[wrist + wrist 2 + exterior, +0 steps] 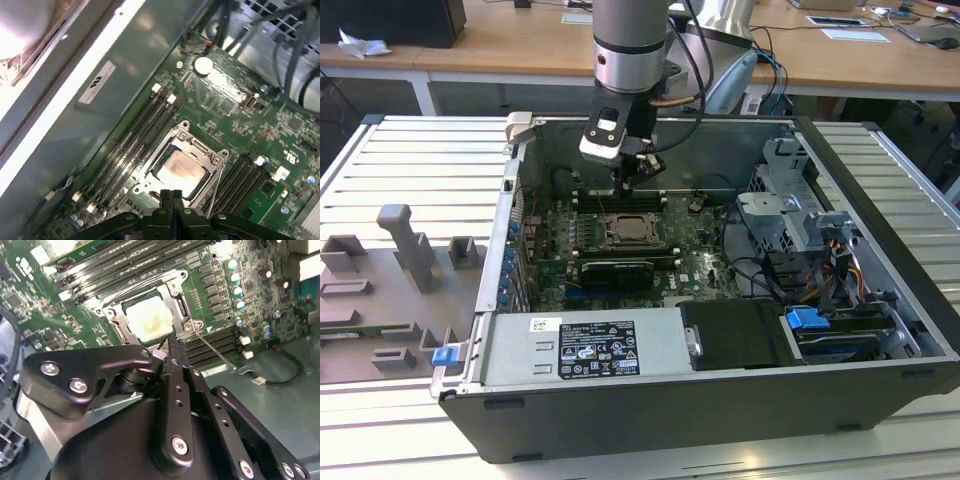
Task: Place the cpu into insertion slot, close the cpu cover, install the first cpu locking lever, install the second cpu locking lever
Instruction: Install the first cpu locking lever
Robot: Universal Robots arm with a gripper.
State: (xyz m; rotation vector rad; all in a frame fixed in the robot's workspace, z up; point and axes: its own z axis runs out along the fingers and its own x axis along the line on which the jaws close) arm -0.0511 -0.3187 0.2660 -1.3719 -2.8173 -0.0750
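Chassis first: the open computer case (pixel 650 420) lies on its side with the green motherboard (pixel 705 258) at its floor, and the arm reaches down into it. The gripper (pixel 632 180) hangs just above the insertion slot (pixel 630 232). In the first wrist view the claw's fingers (pixel 165 197) are pressed together with nothing between them. The cpu cover (pixel 181 307) looks folded down over the socket, and the cpu (pixel 149 320) sits inside, its pale face showing through the window. A thin wire locking lever (pixel 215 351) slants out from the socket's corner across the neighbouring memory slots (pixel 220 342) and seems unlatched, so I judge a lever step to be in hand. Doing it well means bearing on the lever's free end with the closed tip and guiding it down and sideways under its hook, without scraping the board. The close hazards are the memory-slot clips and the row of capacitors (pixel 238 291) beside the socket. The bundled cables (pixel 840 280) lie well apart.
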